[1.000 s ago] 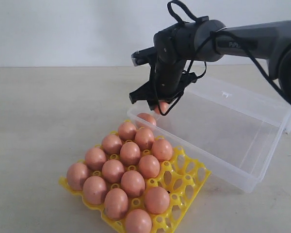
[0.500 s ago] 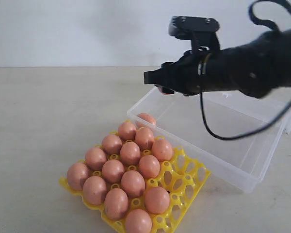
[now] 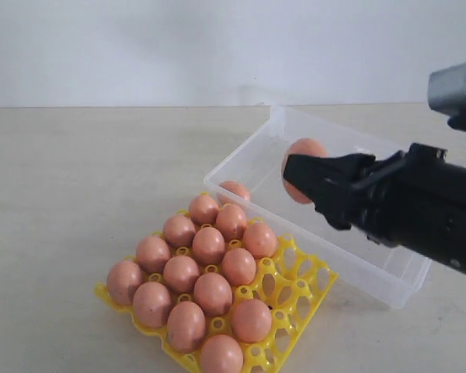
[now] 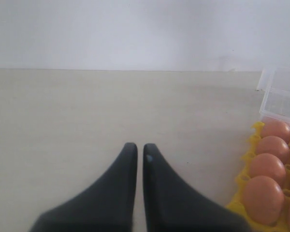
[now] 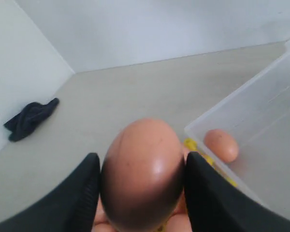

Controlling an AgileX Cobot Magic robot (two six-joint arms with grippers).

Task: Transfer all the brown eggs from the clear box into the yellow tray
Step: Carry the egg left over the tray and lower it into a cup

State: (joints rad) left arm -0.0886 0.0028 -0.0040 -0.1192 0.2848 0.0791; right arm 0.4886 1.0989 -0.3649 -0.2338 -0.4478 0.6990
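Note:
My right gripper (image 3: 299,177) is shut on a brown egg (image 3: 306,154), held in the air over the clear box (image 3: 252,159). In the right wrist view the held egg (image 5: 142,174) fills the gap between both black fingers (image 5: 82,188). One more brown egg (image 3: 234,189) lies in the box's corner nearest the yellow tray (image 3: 311,284). Several brown eggs (image 3: 208,245) fill most of the tray's cups; the cups along its right side are open. My left gripper (image 4: 137,148) is shut and empty, well above the bare table, with the tray's edge (image 4: 242,179) off to one side.
The box lies open behind my right arm. My left gripper shows far off in the right wrist view. Bare table (image 3: 78,179) stretches left of the tray and box.
My right arm has lifted the egg out of the box's corner and swung round, so the gripper now points left from the right side, higher than half a second ago.

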